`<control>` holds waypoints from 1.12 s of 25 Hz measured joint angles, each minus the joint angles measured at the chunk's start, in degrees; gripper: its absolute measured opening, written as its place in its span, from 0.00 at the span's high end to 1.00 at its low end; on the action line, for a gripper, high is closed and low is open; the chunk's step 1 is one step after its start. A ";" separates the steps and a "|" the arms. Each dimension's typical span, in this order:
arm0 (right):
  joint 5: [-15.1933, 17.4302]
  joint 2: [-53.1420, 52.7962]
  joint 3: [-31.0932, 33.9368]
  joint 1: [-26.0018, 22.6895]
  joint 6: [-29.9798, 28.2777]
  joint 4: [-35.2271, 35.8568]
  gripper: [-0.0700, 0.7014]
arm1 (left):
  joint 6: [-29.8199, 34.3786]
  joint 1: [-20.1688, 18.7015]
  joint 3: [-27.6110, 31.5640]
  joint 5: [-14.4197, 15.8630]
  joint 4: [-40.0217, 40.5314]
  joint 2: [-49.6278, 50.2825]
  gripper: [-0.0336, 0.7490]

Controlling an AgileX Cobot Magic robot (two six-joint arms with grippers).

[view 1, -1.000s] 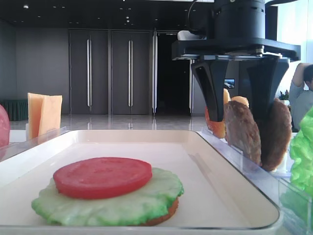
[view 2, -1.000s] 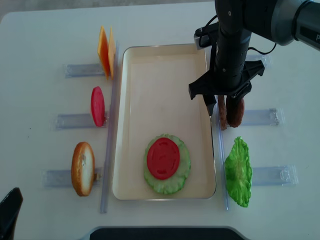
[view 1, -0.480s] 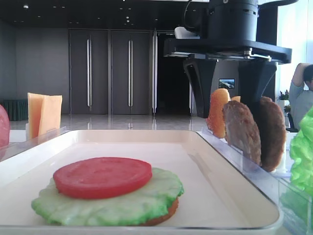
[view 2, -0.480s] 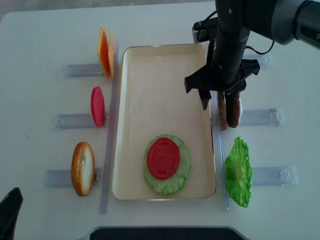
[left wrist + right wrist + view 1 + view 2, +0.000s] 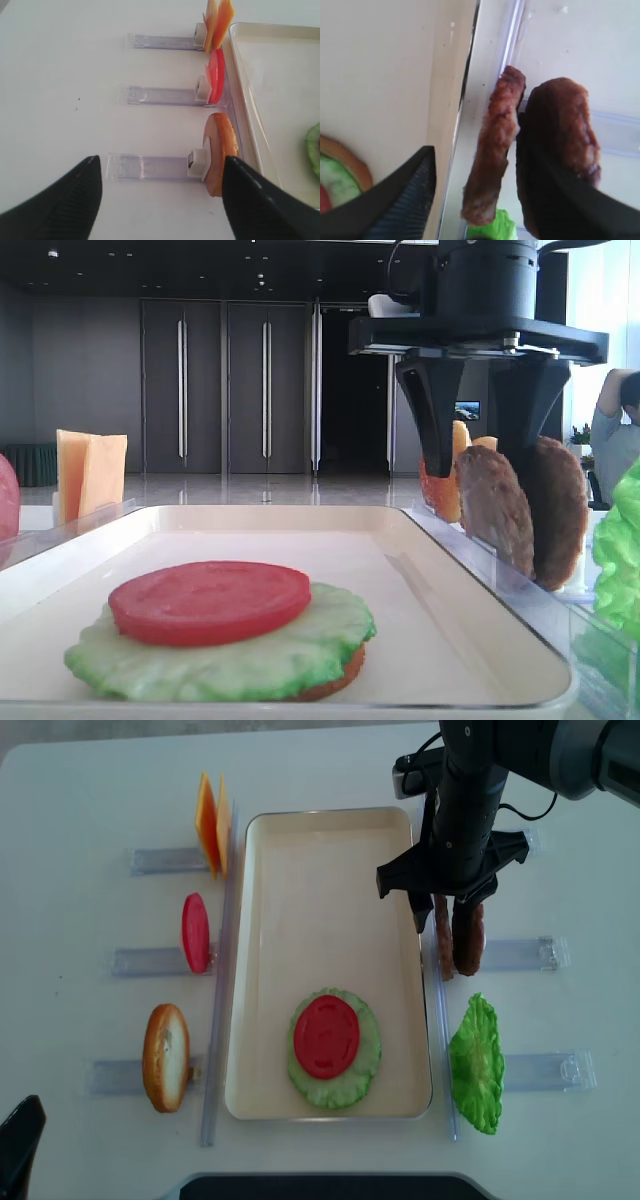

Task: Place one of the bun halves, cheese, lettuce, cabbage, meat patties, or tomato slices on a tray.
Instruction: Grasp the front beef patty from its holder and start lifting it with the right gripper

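right gripper (image 5: 472,190) jaws closing, straddling greyish patty (image 5: 492,150); darker patty (image 5: 562,130) crowds beside it

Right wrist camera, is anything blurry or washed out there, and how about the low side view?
Right wrist view: the gripper fingers are dark blurs up close, the grey-brown patty soft, the tray washed out. Low exterior view: bright window at right, dim hall behind.
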 joint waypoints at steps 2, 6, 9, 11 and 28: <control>0.00 0.00 0.00 0.00 0.00 0.00 0.45 | 0.00 0.00 0.00 0.00 0.00 0.00 0.22; -0.67 0.00 0.00 0.00 0.00 -0.05 0.56 | 0.00 0.00 0.00 0.00 0.00 0.00 0.22; -1.37 0.00 0.00 0.00 -0.08 -0.05 0.65 | 0.00 0.00 0.00 0.00 0.00 0.00 0.22; -1.52 0.00 0.00 0.00 -0.27 -0.18 0.71 | 0.00 0.00 0.00 0.00 0.00 0.00 0.22; 1.97 -0.05 -3.68 0.25 -1.56 -0.54 0.74 | 0.00 0.00 0.00 0.00 0.00 0.00 0.22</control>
